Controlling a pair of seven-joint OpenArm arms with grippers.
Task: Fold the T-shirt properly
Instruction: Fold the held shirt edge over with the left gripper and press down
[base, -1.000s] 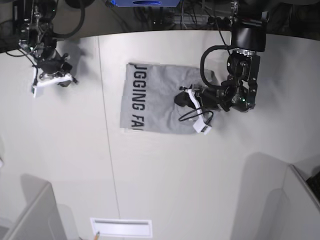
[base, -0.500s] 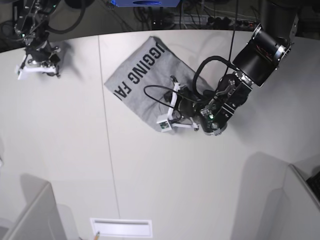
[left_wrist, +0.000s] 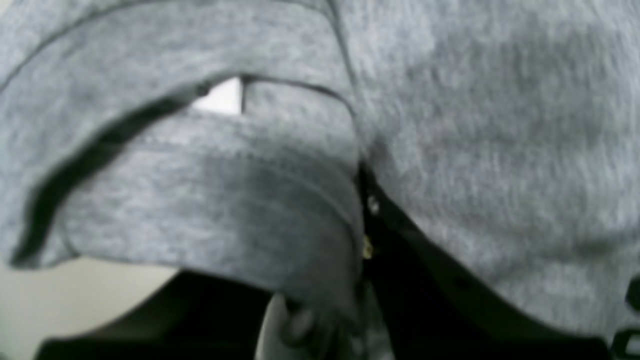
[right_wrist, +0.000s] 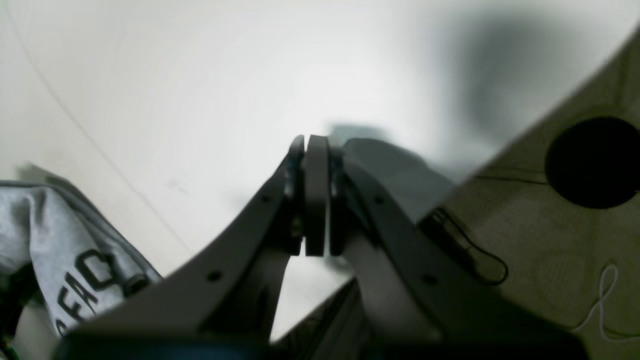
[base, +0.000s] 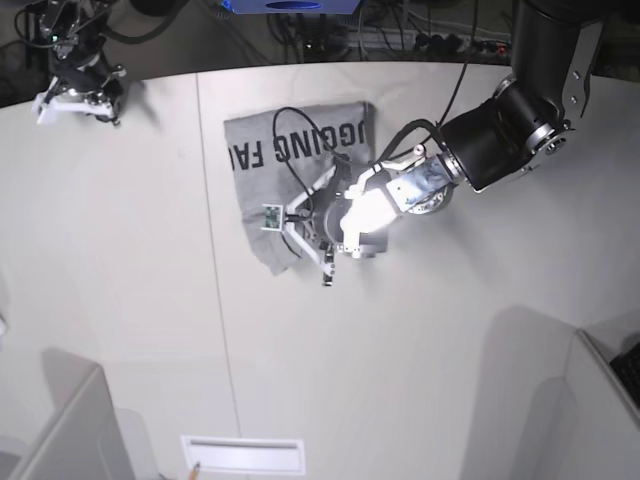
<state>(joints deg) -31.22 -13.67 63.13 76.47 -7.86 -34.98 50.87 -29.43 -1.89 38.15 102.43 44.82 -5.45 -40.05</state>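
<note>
- Already gathered into a compact folded bundle: T-shirt (base: 300, 185), lying on the table (base: 130, 300) near its far middle, lettering face-up along the far edge.
- Not yet tidy, by the look of it: near-left corner of the T-shirt hanging in a skewed point, layers stacked unevenly in the left wrist view (left_wrist: 200, 200), so squaring and flattening probably left to do.
- Sitting over the near-right part of the T-shirt: left gripper (base: 300, 225), cloth draped right across its camera; cannot tell whether pinching the fabric or merely resting on it.
- Well apart from the T-shirt, at the table's far left corner: right gripper (right_wrist: 310, 200), fingers pressed together on nothing, the lettered edge of the T-shirt just visible low at the left of its view (right_wrist: 65, 260).
- Looping over the T-shirt beside the left gripper: a thin black cable (base: 285, 140), likely to snag or drag the cloth.
- Further out from the T-shirt: grey partition panels (base: 70, 430) at the near corners and a white slotted tray (base: 242, 455) at the near edge, none of them in the way.
</note>
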